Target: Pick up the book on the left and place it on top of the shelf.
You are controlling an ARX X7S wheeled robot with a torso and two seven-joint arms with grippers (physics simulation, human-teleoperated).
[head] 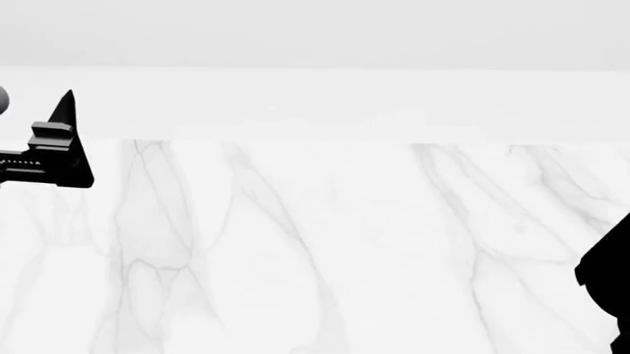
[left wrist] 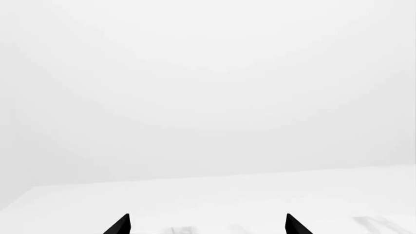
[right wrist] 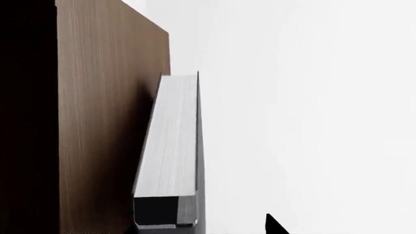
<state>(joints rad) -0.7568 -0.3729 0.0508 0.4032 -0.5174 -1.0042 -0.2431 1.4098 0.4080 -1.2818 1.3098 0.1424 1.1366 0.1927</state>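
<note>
In the right wrist view the dark brown shelf (right wrist: pixel 104 122) fills one side. The book (right wrist: pixel 170 141), with a dark cover and white page edges, leans tilted against the shelf's side panel. My right gripper (right wrist: pixel 208 226) is close to the book; only one black fingertip (right wrist: pixel 276 226) shows, standing clear of the book with a gap. My left gripper (left wrist: pixel 208 224) is open over the marble table (left wrist: pixel 260 195), with nothing between its fingertips. In the head view the left gripper (head: pixel 64 140) is at the far left, and neither book nor shelf shows there.
A white marble table (head: pixel 315 251) with grey veins runs to a plain white wall (head: pixel 315 96) behind it. A black part of the right arm (head: pixel 610 280) sits at the head view's right edge.
</note>
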